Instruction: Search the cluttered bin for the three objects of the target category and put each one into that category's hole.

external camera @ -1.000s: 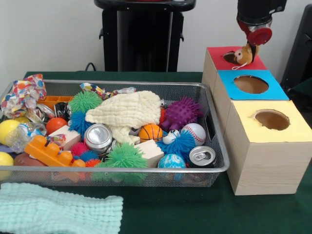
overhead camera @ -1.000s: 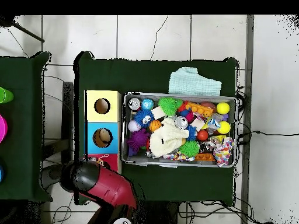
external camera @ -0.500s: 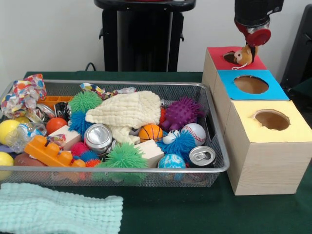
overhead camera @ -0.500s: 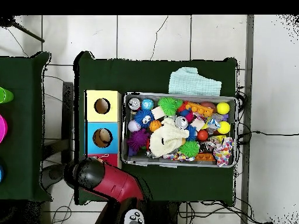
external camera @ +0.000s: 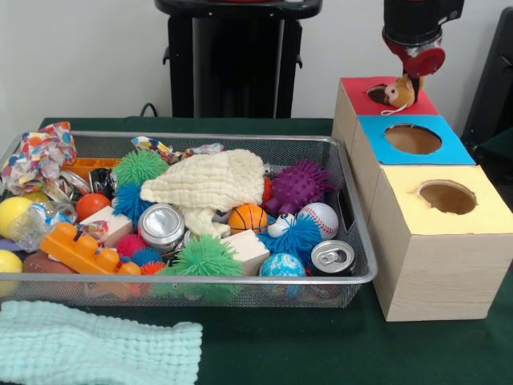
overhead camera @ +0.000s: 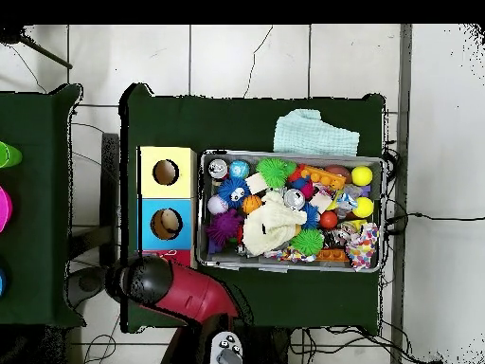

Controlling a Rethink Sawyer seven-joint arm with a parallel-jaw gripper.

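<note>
Since the earlier frame the gripper (external camera: 414,78) has stayed still above the red-topped box (external camera: 425,102), while the small brown plush toy (external camera: 397,91) lies at the rim of that box's hole, its white cord trailing over the red top. The fingers are clenched. In front of the red-topped box stand the blue-topped box (external camera: 449,148) and the yellow-topped box (external camera: 489,212). Beside the boxes on the desk (external camera: 321,345), the wire bin (external camera: 353,277) holds a cream cloth (external camera: 212,183), a purple spiky ball (external camera: 300,184), a baseball (external camera: 323,216) and cans.
</note>
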